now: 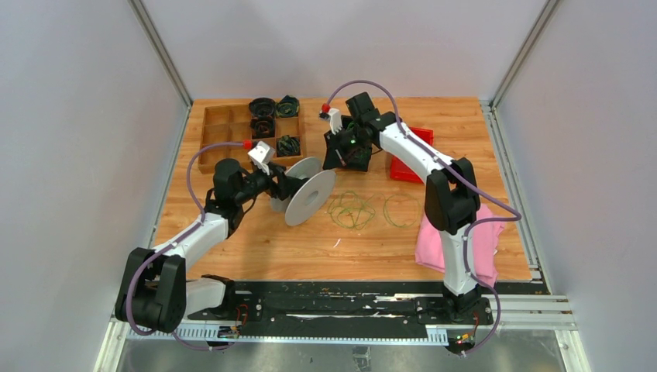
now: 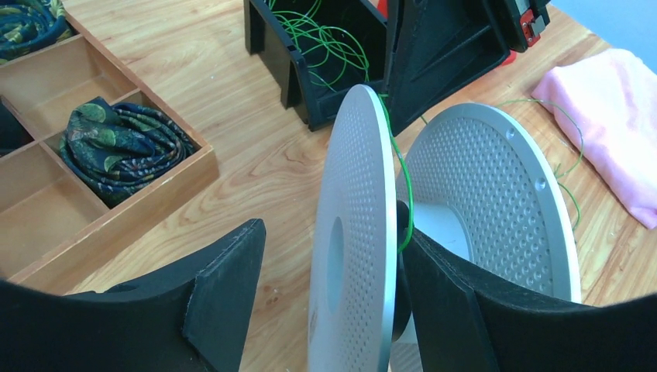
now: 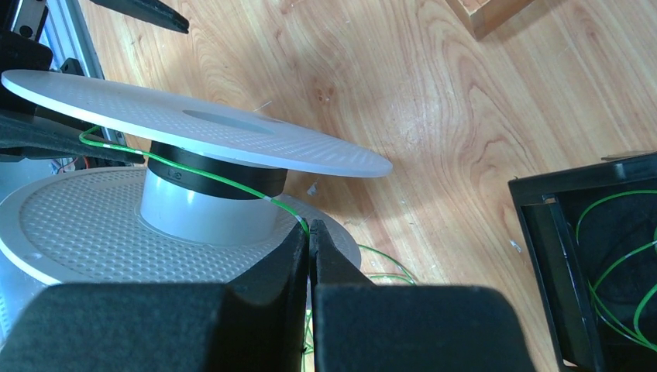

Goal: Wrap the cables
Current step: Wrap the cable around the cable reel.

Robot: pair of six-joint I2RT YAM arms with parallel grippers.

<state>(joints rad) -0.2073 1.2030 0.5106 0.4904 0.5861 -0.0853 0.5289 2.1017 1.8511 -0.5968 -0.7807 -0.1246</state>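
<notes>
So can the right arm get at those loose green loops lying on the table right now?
Probably not straight away: the right gripper is shut on a green cable running to the spool hub, so it would have to let go first. The loose loops lie uncovered on the table.

Grained wood table (image 1: 310, 244) — matt, dimpled grey spool (image 2: 358, 194), probably plastic.

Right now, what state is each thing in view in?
left gripper: open, straddling one flange of the grey spool
right gripper: shut on the green cable
grey spool: flanges upright, cable on hub
loose cable loops: unwound
black box: open, cable inside
wooden tray: partly filled
</notes>
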